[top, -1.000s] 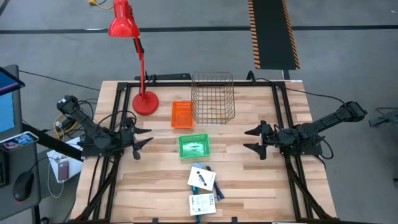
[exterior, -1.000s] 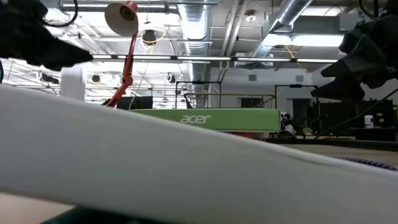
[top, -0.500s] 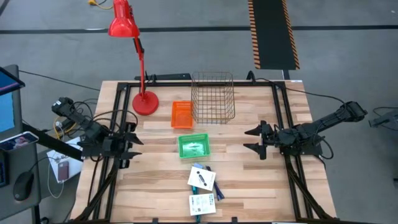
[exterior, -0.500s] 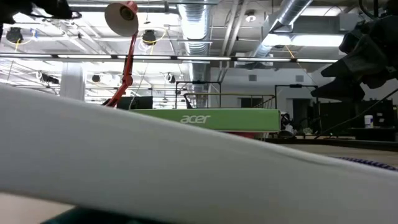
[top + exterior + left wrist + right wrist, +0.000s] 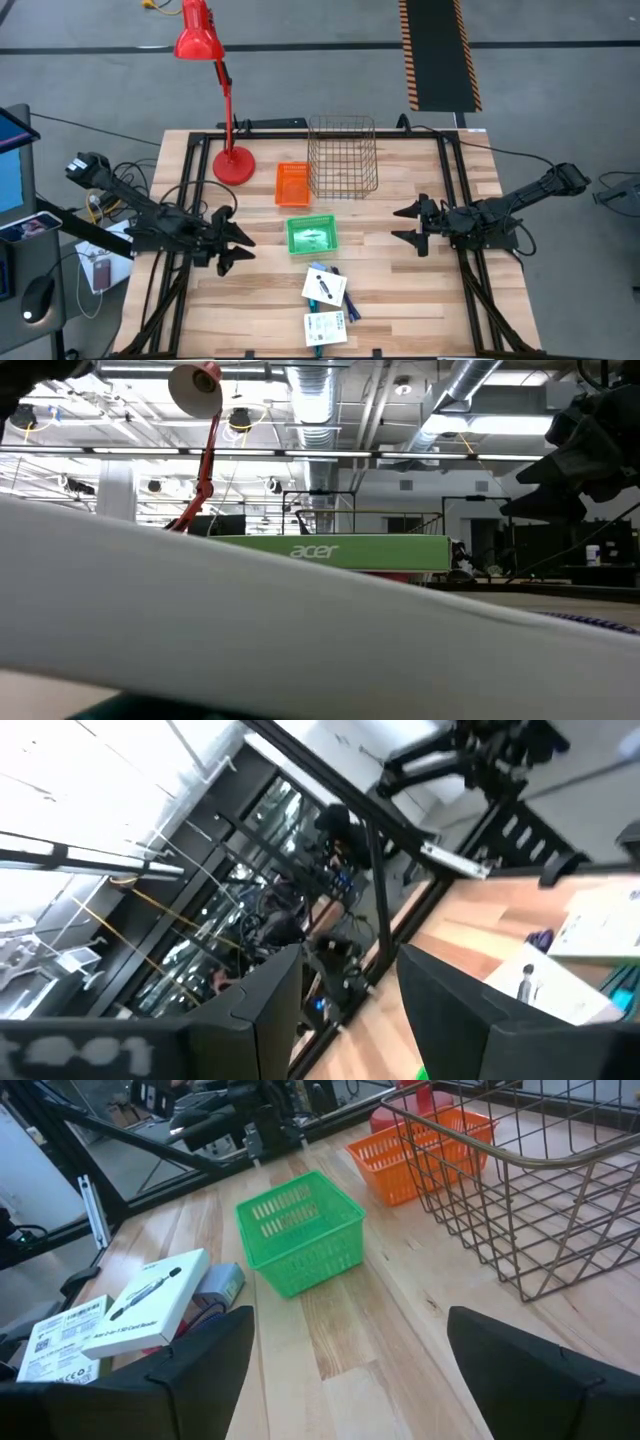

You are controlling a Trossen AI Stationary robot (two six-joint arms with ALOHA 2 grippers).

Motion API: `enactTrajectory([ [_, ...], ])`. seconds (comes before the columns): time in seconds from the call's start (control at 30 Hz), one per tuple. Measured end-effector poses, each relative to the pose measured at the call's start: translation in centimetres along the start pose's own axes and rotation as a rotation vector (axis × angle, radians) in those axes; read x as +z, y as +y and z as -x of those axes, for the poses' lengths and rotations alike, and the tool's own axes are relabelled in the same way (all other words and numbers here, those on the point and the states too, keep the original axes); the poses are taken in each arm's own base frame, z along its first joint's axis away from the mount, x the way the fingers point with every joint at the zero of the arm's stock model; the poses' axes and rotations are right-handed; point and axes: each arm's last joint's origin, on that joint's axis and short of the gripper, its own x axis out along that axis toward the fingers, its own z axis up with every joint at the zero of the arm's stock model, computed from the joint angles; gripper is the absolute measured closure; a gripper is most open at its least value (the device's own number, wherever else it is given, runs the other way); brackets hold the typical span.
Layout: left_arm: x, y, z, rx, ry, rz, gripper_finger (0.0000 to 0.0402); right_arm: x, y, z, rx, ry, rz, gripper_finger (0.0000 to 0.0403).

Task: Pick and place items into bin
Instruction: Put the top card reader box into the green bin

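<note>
The green bin (image 5: 311, 236) stands on the wooden table's middle; inside it I cannot make out single items. Nearer the front edge lie a white card pack with dark print (image 5: 325, 287), a second card pack (image 5: 325, 328) and pens (image 5: 343, 303) between them, the first pack tilted on the things under it. My left gripper (image 5: 238, 248) hovers open left of the bin, pointing at the table's right edge, nothing between its fingers (image 5: 350, 960). My right gripper (image 5: 398, 225) hovers open right of the bin, pointing left; its wrist view shows the bin (image 5: 300, 1230) and both card packs (image 5: 150, 1305).
An orange bin (image 5: 292, 185) and a wire basket (image 5: 342, 157) stand behind the green bin. A red lamp's base (image 5: 233, 165) sits at the far left. A black frame (image 5: 200, 140) runs along the table's edges. In the low view a white thing (image 5: 250, 630) close to the lens blocks most of the table.
My left gripper has risen out of the low view, rolled about its own axis, and swung toward the table's right and near side, closer to the green bin. Its fingers stay apart and hold nothing. The items lie as before.
</note>
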Motion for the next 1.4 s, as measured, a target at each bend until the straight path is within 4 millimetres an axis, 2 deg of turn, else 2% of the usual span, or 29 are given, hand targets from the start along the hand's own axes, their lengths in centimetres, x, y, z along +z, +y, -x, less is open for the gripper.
enactTrajectory([
  [0.2, 0.3, -0.2, -1.6, -0.035, 0.038, -0.007, 0.0241, 0.0, 0.0, 0.0, 0.0, 0.0, 0.0, 0.0076],
  [0.53, -1.2, -2.1, -2.8, -0.089, 0.191, -0.044, 0.0241, 0.0, 0.0, 0.0, 0.0, 0.0, 0.0, 0.0076],
  [0.77, -1.7, -3.0, -3.1, -0.122, 0.236, -0.06, 0.0241, 0.0, 0.0, 0.0, 0.0, 0.0, 0.0, 0.0076],
  [1.4, -2.3, -3.6, -3.0, -0.167, 0.302, -0.064, 0.0241, 0.0, 0.0, 0.0, 0.001, 0.0, 0.0, 0.0076],
])
